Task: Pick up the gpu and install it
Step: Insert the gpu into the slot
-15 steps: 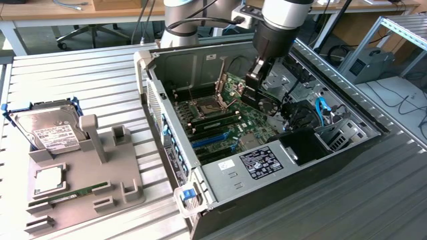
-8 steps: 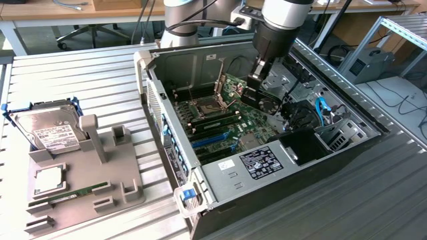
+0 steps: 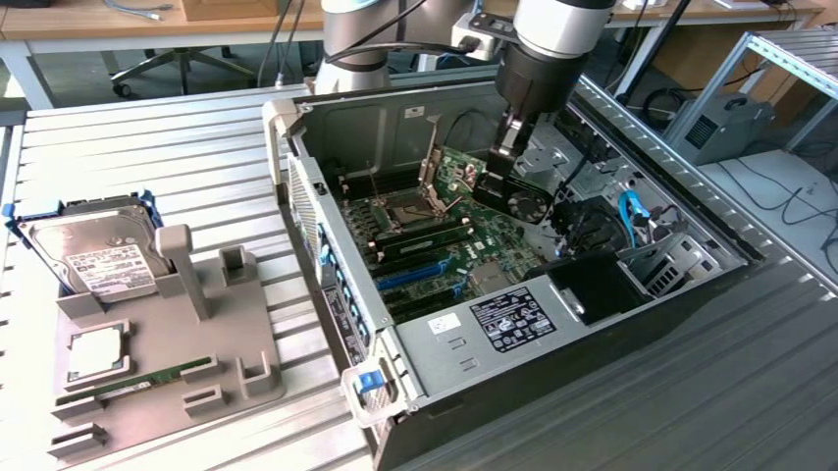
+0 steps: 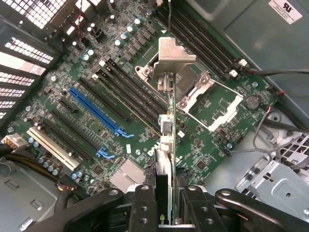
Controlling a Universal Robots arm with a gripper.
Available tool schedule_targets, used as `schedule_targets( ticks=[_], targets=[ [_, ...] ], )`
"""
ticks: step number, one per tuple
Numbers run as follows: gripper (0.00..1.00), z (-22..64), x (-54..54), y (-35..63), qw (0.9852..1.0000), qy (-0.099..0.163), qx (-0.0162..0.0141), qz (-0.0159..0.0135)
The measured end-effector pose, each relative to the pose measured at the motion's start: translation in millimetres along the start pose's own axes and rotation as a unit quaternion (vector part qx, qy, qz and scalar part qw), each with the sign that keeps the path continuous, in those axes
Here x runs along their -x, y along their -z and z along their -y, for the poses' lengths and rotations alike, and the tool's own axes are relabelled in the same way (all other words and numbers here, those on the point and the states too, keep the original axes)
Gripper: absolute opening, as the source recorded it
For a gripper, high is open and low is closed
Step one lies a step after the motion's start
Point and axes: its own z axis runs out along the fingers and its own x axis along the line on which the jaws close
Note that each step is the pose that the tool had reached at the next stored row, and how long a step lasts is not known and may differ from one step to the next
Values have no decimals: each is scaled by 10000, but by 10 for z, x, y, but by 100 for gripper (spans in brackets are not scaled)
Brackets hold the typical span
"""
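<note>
My gripper (image 3: 505, 160) reaches down into the open computer case (image 3: 392, 334) and is shut on the gpu (image 3: 517, 198), a black card with a round fan that hangs above the green motherboard (image 3: 439, 240). In the wrist view the gpu (image 4: 166, 145) appears edge-on between my black fingers (image 4: 145, 205). Its silver bracket (image 4: 169, 60) is at the end farthest from the gripper (image 4: 166, 210). The card hovers over the board near the open processor socket (image 4: 215, 104), apart from the long blue slot (image 4: 96, 112).
On the slatted table at the exterior view's left, a grey holder (image 3: 177, 339) carries a silver hard drive (image 3: 98, 257) and a green memory stick (image 3: 137, 381). Inside the case are cables (image 3: 629, 221), a drive cage (image 3: 661, 265) and memory slots (image 4: 203, 36).
</note>
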Motion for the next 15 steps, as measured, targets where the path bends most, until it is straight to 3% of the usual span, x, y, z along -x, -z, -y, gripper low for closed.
schedule_targets(
  ticks=[15],
  targets=[
    [26,0,0,-1,9999,133,4,0]
  ],
)
